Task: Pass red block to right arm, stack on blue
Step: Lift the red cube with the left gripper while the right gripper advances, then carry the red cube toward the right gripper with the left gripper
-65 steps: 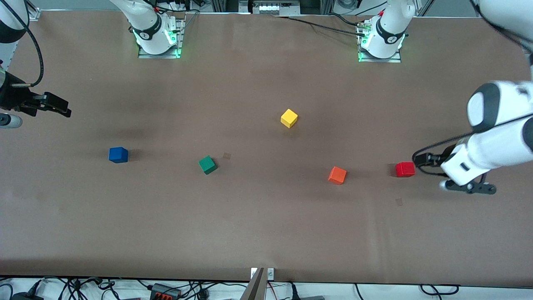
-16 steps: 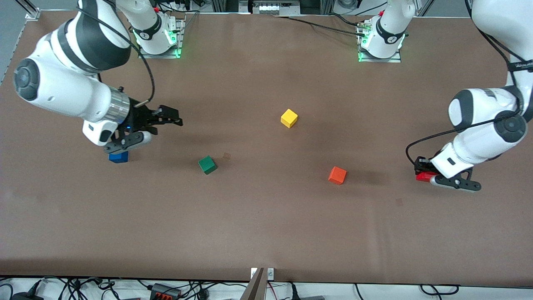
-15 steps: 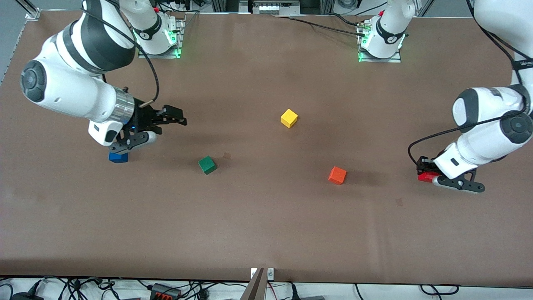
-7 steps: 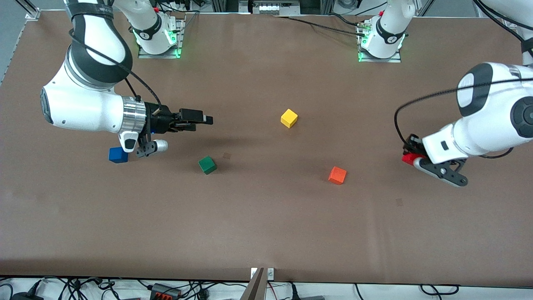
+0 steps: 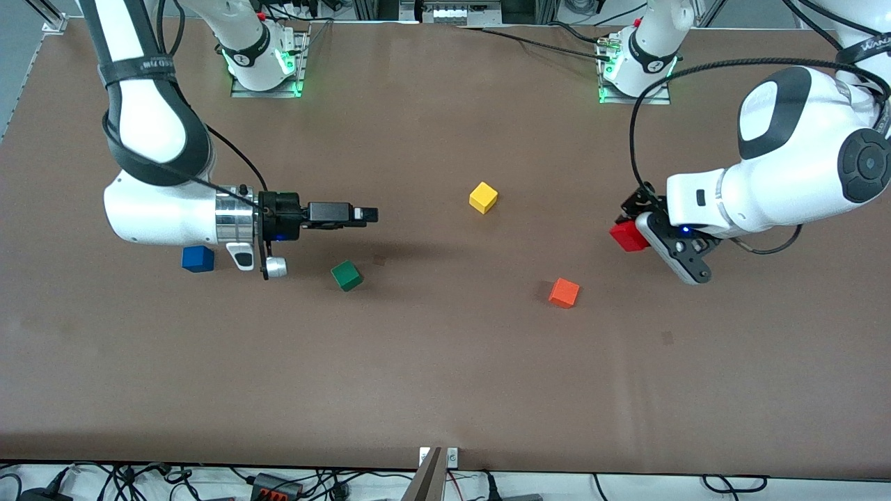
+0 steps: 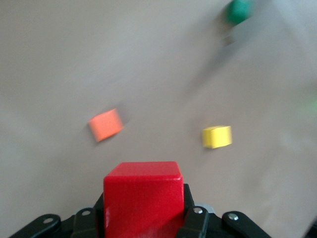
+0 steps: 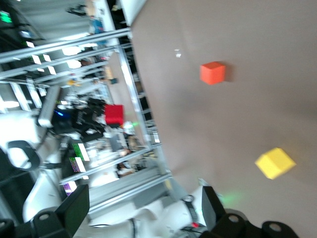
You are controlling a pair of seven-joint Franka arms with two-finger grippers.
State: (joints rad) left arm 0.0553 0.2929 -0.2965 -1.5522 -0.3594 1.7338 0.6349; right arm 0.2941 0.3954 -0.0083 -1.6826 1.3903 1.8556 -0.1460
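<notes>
Front and wrist views of a brown desk (image 5: 445, 390) with two Franka arms. The left gripper (image 5: 632, 229) is raised over the desk toward the left arm's end, its fingers (image 6: 195, 225) closed on the red block (image 5: 628, 236), which is held clear of the surface; in the left wrist view the red block (image 6: 143, 198) sits squarely between the two fingers, its top and one side face exposed. The right gripper (image 5: 365, 214) is held horizontally over the desk, above the open area between the green cube (image 5: 347, 275) and the yellow cube (image 5: 483, 197), pointing toward the left arm's end; its fingers stand wide apart, as the right wrist view shows, with nothing between them. The blue cube (image 5: 198, 258) rests on the desk toward the right arm's end, just beside the right arm's wrist as seen from the front camera and untouched. The green cube lies between the blue cube and the orange cube (image 5: 564, 292). The orange cube is the nearest of the cubes to the front camera; the yellow cube is the farthest from it. All four resting cubes lie well apart from one another.
</notes>
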